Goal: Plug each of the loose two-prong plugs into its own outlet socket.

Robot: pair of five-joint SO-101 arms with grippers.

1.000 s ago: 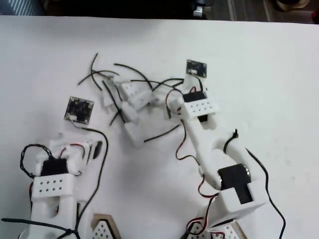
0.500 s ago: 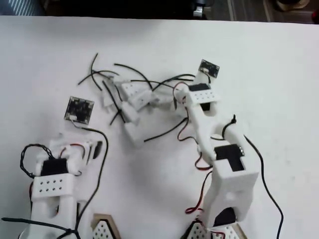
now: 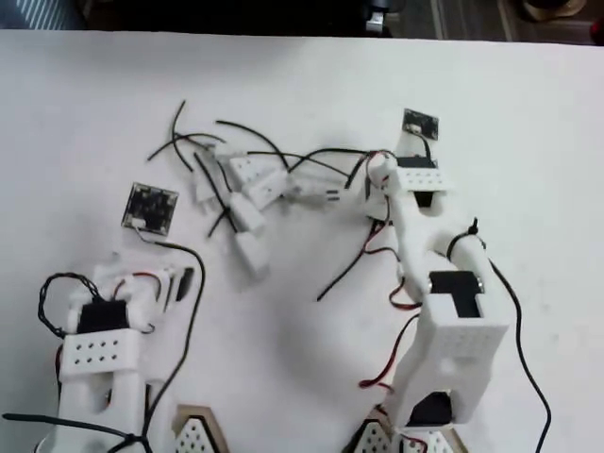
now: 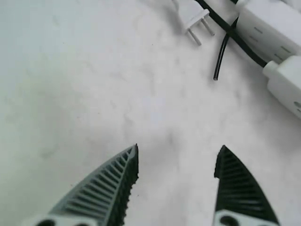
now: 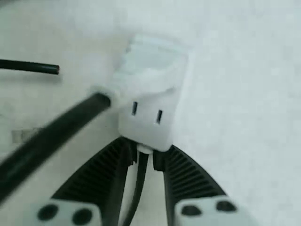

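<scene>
High view: a white table (image 3: pixel 528 85) is being shown, and a pile (image 3: pixel 241 184) of white sockets, plugs and black cords is being taken as the landmark. The right arm (image 3: pixel 453 340) is being held out to a spot just beside the pile. The left arm (image 3: pixel 94 359) is being kept well apart from the pile.

Right wrist view: one socket (image 5: pixel 150 101), lying just beside the pile, is being gripped by the right gripper (image 5: pixel 146 149). The fingers are being narrowed on the neck where its cord leaves it, not on its body. A thick black cord (image 5: pixel 51 141) is being seen running up to the socket's slotted face.

Left wrist view: the left gripper (image 4: pixel 178 150) is being held over bare table short of the pile, fingers spread wide and holding nothing. A two-prong plug (image 4: pixel 194 20) is being seen loose at the pile's edge, with a cord end (image 4: pixel 221 59) near it.

Risks, as judged:
- With the grip taken only at the neck, the socket is likely to be twisted or pushed back when a plug is being pressed in.
- The pile may be dragged along by cords that are being shared with it.
- The thick cord may be trapped against the slots.
- The small, flat-lying plug may be nudged away or pinched by its prongs.
</scene>
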